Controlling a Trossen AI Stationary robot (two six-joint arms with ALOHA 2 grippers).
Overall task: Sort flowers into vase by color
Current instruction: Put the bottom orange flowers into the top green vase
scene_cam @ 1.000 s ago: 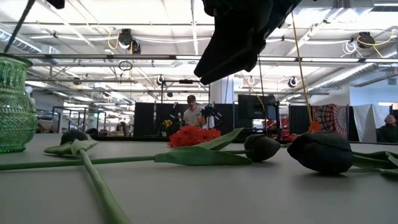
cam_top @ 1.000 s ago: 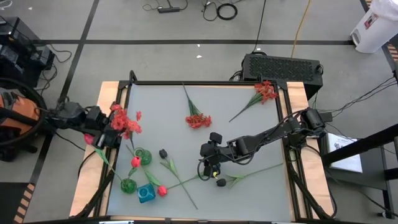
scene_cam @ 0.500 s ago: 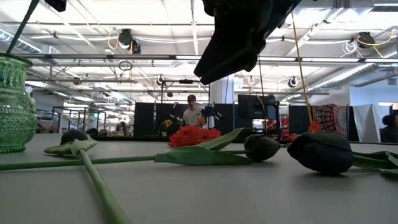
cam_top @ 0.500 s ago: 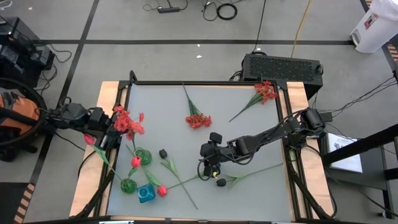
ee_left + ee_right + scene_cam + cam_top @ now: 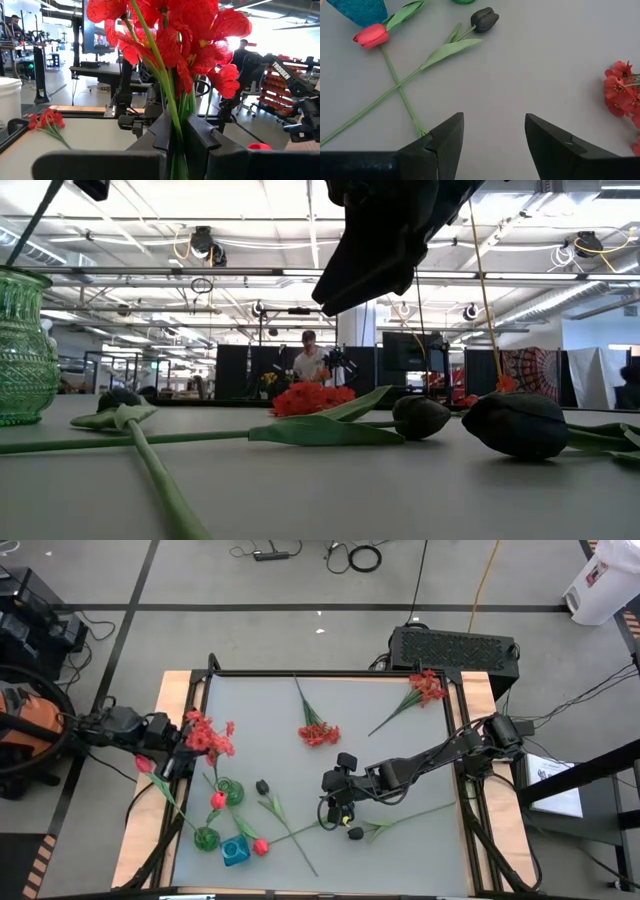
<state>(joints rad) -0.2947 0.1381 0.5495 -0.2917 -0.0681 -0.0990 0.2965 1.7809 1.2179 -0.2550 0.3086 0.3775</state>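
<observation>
My left gripper (image 5: 180, 747) is at the table's left edge, shut on a frilly red flower (image 5: 208, 736), whose blooms fill the left wrist view (image 5: 170, 35). My right gripper (image 5: 336, 802) hangs open over the middle of the table, above crossed green stems (image 5: 395, 92). Beyond its fingers, a red-pink tulip (image 5: 371, 36) and a black bud (image 5: 485, 19) lie flat on the table. Another black bud (image 5: 355, 833) lies just near of the right gripper. Two green vases (image 5: 230, 790) (image 5: 207, 837) and a blue vase (image 5: 235, 852) stand near the left corner. My left gripper pinches the frilly red flower's bundled green stems (image 5: 176, 131) between its two fingers, just below the blooms. The blooms rise past the fingertips, lifted clear of the table. The lower part of the stems is hidden behind the gripper.
Two more frilly red flowers lie on the table, one at the far middle (image 5: 318, 732) and one at the far right corner (image 5: 428, 687). A black bud (image 5: 262, 786) lies beside the green vase. A black box (image 5: 455, 646) sits beyond the far edge. People show in the room behind.
My left gripper has carried the frilly red flower a little toward the table's right, still shut on its stems.
</observation>
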